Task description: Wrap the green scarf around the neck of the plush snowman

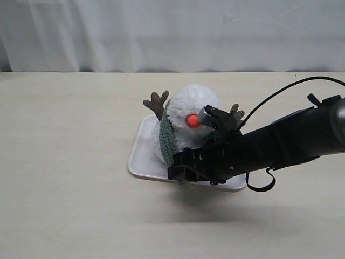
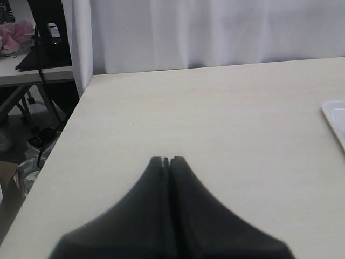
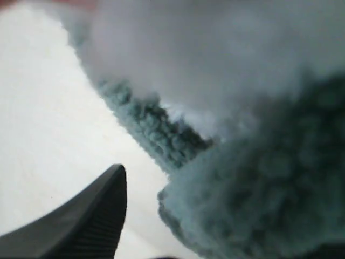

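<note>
you'll find the fuzzy grey-green fabric scarf (image 1: 167,137) draped down the left side of the fluffy white plush snowman (image 1: 197,102), from under its head, at the centre of the exterior frame; the snowman rests on a white rectangular tray (image 1: 141,156) on the pale table (image 1: 64,189); your right gripper (image 1: 180,174) is at the tray's lower edge, jaws apart, one black finger (image 3: 102,210) clear of the scarf's end; your left gripper (image 2: 166,160) is closed on nothing above bare table.

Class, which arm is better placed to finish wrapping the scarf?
Likely right: the right end effector sits beside the green scarf on the plush snowman; the left end effector is shut over the table, off the tray.
</note>
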`<action>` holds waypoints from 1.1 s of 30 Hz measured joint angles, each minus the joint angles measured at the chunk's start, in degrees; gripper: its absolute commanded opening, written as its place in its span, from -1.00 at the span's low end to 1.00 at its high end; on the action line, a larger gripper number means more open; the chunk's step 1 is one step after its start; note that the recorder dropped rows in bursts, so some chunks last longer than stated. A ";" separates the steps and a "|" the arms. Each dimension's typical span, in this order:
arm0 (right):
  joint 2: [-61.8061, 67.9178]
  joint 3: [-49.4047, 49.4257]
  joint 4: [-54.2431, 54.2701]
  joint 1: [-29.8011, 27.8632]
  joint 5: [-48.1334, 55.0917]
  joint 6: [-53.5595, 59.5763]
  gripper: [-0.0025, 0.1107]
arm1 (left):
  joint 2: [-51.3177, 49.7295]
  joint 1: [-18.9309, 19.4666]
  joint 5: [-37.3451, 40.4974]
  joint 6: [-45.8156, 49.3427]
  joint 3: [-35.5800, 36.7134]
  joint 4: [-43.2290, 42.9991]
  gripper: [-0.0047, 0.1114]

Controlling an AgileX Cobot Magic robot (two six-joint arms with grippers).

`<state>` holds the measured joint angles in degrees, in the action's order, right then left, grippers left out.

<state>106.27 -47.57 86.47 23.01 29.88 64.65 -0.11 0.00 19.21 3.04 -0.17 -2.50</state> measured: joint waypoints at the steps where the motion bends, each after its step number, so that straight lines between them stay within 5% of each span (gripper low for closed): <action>1: 0.39 0.00 0.00 0.00 0.00 0.13 0.07 | 0.00 0.00 0.00 0.00 0.00 0.00 -0.92; 33: 2.95 -0.14 0.97 0.00 0.06 13.12 0.07 | 0.00 0.00 0.00 0.00 0.00 0.00 -0.92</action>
<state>109.22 -47.71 87.44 23.01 29.94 77.77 -0.11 0.00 19.21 3.04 -0.17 -2.50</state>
